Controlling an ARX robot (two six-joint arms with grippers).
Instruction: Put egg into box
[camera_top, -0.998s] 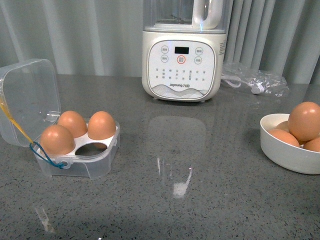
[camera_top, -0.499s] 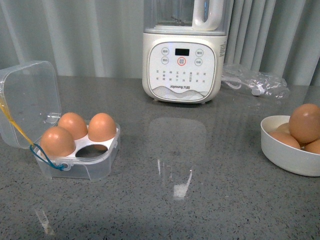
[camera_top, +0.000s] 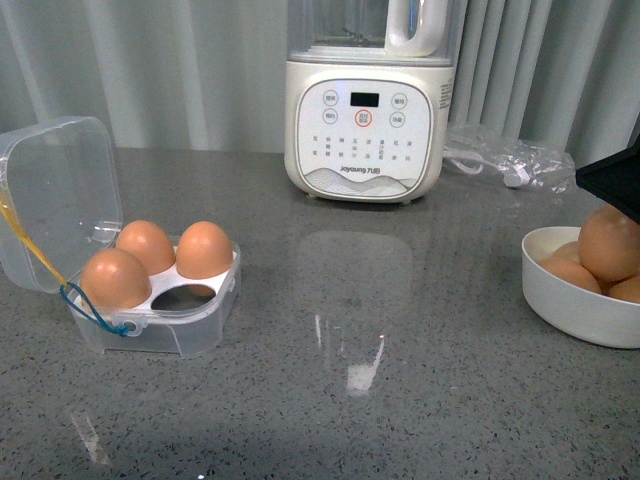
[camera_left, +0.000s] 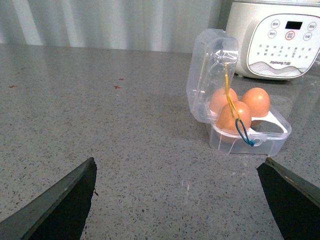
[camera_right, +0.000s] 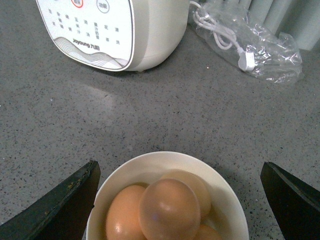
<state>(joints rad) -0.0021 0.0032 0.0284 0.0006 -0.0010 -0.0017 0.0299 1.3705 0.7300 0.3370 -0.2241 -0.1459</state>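
The clear plastic box (camera_top: 190, 325) stands open at the left, its lid (camera_top: 55, 200) tipped back, a yellow-and-blue cord (camera_top: 60, 285) across its front. Three brown eggs fill three hollows; the front right hollow (camera_top: 185, 296) is empty. It also shows in the left wrist view (camera_left: 267, 137). The top egg (camera_top: 610, 243) lies on several brown eggs in a white bowl (camera_top: 570, 310) at the right. My right gripper (camera_right: 179, 167) is open and empty above that bowl (camera_right: 150, 159), its fingers either side of the top egg (camera_right: 169, 210). My left gripper (camera_left: 177, 200) is open and empty over bare counter, short of the box.
A white Joyoung blender (camera_top: 363, 120) stands at the back centre. A clear plastic bag with a white cord (camera_top: 510, 160) lies to its right. A black finger (camera_top: 615, 180) of the right gripper shows at the right edge. Grey curtains hang behind the grey counter.
A black finger of my right gripper has come into the front view at the right edge, above the bowl. The box and eggs have not moved.
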